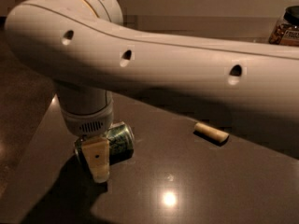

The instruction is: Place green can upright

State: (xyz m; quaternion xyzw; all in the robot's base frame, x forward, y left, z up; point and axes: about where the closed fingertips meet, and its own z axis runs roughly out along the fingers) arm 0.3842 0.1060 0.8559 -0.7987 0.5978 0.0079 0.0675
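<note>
The green can (119,142) lies on its side on the dark table (196,190) at the lower left, its silver end facing right. My gripper (103,164) comes straight down from the white wrist (86,111) and straddles the can. One cream finger (97,158) is in front of the can's near side with its tip at table level. The other finger is hidden behind the can. The gripper is wide open and starting to close around the can.
My white arm (187,69) spans the whole upper view. A small beige block (211,133) lies on the table right of the can. A jar with a dark lid (285,28) stands at the far right back. The table's left edge (28,157) is close to the can.
</note>
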